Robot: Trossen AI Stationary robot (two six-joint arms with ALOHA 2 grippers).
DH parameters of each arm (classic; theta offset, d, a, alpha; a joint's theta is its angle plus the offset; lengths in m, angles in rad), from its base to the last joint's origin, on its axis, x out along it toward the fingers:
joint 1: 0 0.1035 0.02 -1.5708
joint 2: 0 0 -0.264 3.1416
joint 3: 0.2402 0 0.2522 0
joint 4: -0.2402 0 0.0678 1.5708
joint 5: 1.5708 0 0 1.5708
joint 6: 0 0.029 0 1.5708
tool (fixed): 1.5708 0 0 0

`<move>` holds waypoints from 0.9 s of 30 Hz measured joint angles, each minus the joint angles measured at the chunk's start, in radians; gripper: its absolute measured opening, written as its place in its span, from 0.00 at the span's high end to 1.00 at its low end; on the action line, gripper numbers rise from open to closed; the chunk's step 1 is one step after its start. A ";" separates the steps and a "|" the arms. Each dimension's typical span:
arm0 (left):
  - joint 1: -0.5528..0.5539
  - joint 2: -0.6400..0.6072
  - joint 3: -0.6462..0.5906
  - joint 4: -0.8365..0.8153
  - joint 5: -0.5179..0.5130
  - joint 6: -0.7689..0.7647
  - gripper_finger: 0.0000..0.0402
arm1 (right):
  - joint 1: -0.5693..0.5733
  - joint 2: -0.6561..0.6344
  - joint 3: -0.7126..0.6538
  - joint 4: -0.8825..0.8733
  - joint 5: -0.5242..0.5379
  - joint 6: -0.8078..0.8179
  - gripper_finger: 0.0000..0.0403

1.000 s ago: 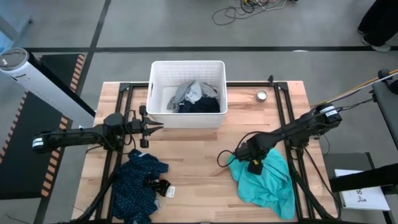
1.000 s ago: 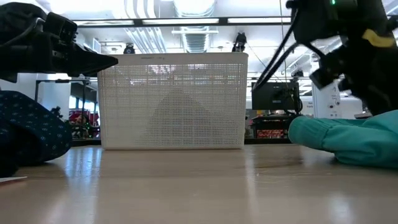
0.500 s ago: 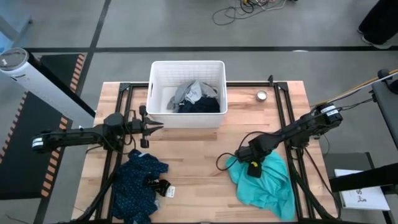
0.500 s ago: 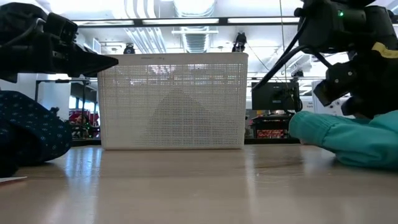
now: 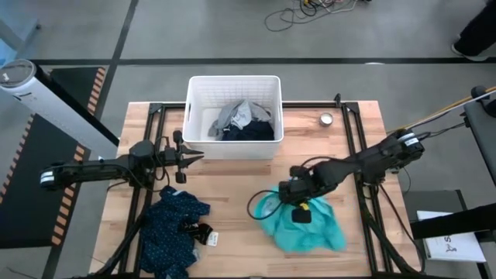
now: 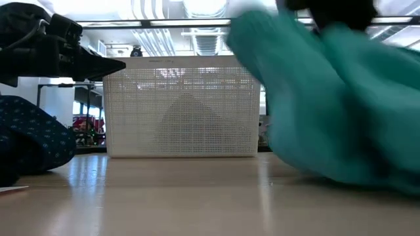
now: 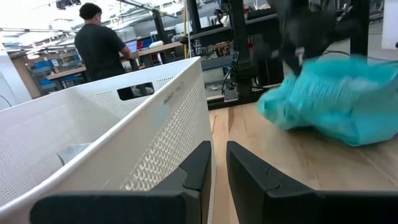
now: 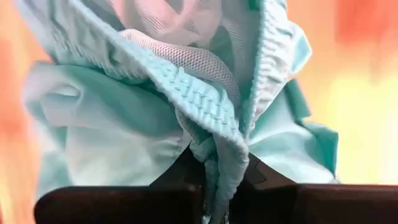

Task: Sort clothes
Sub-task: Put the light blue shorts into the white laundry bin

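- Our right pincer (image 5: 297, 192) is clenched on the teal garment (image 5: 304, 229), which trails beneath it onto the counter (image 5: 240, 205).
- Our left pincer (image 5: 194, 159), clenched empty, waits beside the basket (image 5: 232, 81).
- The basket holds grey and navy pieces (image 5: 244, 122); the patterned garment (image 5: 172, 225) remains unsorted.

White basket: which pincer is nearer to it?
Left. The left pincer hovers just off the white basket at its front-left corner; the right pincer is farther out, shut on the teal garment.

Looks like a robotics lab or workshop: grey concrete floor (image 5: 232, 31) with loose cables (image 5: 310, 12), far workbenches (image 7: 155, 53), monitors (image 6: 289, 101), ceiling ducts (image 6: 164, 16).
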 joint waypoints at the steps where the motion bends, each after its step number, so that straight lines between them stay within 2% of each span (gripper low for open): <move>1: 0.000 0.000 0.000 0.000 0.000 0.000 0.91 | 0.000 0.000 0.045 -0.014 0.013 -0.016 0.98; 8: 0.000 0.000 0.000 0.002 0.000 0.000 0.91 | -0.007 -0.001 0.359 -0.042 0.157 -0.189 0.98; 10: 0.000 0.000 0.000 0.002 0.000 0.000 0.91 | -0.009 -0.001 0.444 -0.042 0.237 -0.250 0.98; 15: 0.000 0.000 0.000 0.002 0.000 0.000 0.91 | -0.025 -0.001 0.620 0.044 0.519 -0.428 0.98; 18: 0.000 0.000 0.000 0.002 0.000 0.000 0.91 | -0.065 -0.001 0.693 0.148 0.611 -0.551 0.98; 23: 0.000 0.000 0.000 0.002 0.000 0.000 0.91 | -0.188 -0.001 0.769 0.376 0.608 -0.765 0.98; 27: 0.000 0.000 0.000 0.002 0.000 0.000 0.91 | -0.321 -0.001 0.784 0.518 0.506 -0.840 0.98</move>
